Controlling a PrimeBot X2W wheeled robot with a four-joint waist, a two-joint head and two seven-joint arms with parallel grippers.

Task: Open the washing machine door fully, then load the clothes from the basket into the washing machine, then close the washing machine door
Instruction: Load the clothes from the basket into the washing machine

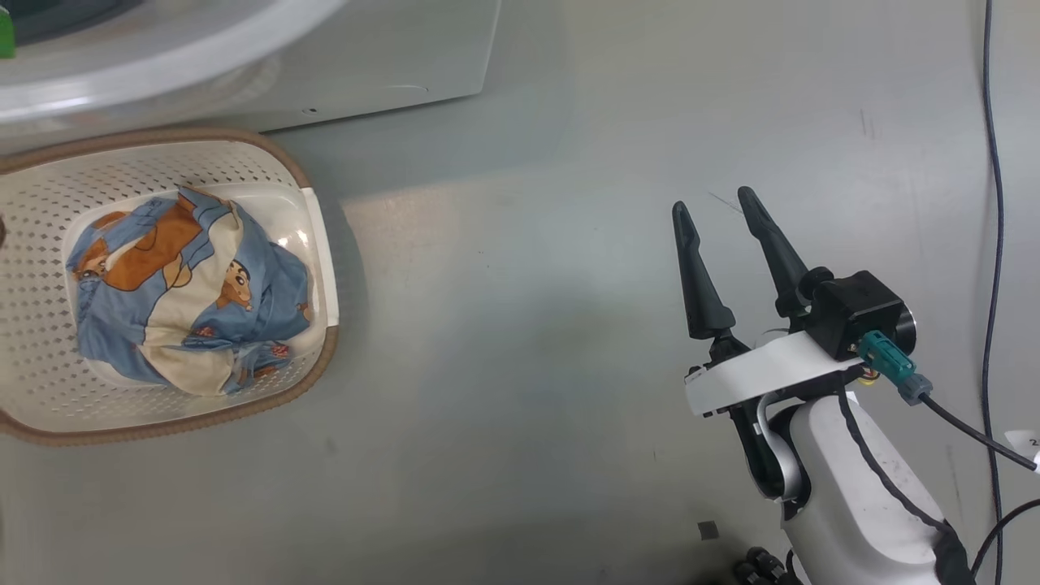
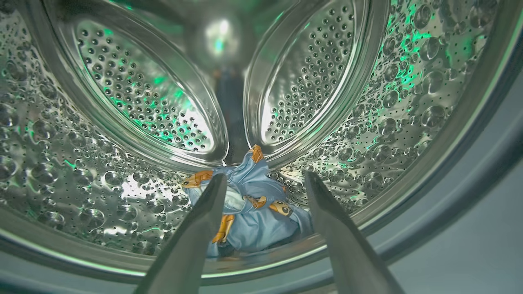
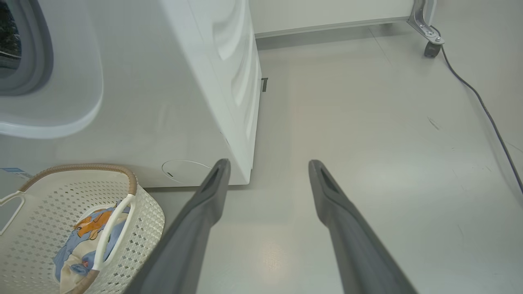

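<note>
Steel drum [image 2: 408,102], blue cloth [image 2: 253,216] inside
Left hand [image 2: 265,176] spread loose near it; right hand [image 1: 713,201] spread empty, basket [image 1: 24,244] of clothes [image 1: 195,292] at 9 o'clock.

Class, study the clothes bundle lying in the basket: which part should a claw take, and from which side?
Pinch the raised crumpled folds atop the clothes bundle, coming from straight above: the basket walls ring it, leaving only the open top free.
</note>
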